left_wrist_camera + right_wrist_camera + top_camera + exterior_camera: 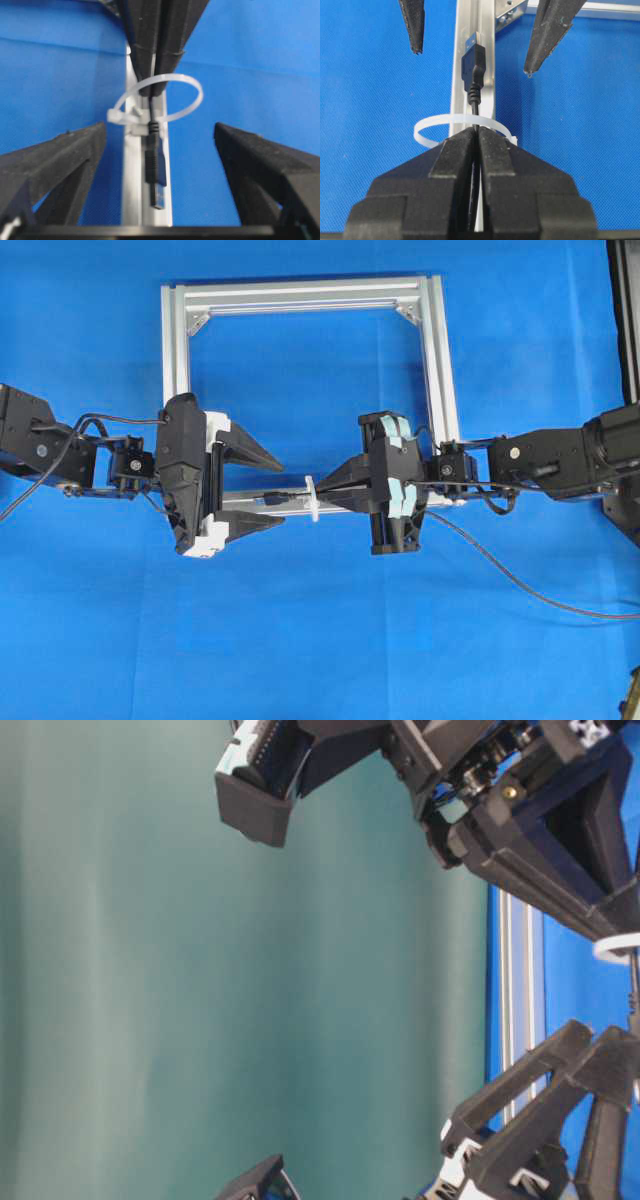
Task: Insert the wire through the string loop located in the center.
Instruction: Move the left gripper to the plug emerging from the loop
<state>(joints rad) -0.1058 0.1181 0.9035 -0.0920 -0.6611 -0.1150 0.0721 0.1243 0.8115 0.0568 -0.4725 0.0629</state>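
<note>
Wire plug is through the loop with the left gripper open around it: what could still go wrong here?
The left gripper might close off-centre and miss the plug, which sits between its fingers untouched. The right gripper, shut on the wire, has its tips at the loop and could bend it if pushed further.

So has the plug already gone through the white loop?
Yes, the plug sits past the white loop, with the right gripper holding the cable behind it.

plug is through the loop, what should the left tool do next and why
Probably close the open left tool on the wire's black plug. The plug has passed through the white zip-tie loop and lies between its fingers, while the right tool grips the thin black wire behind the loop.
</note>
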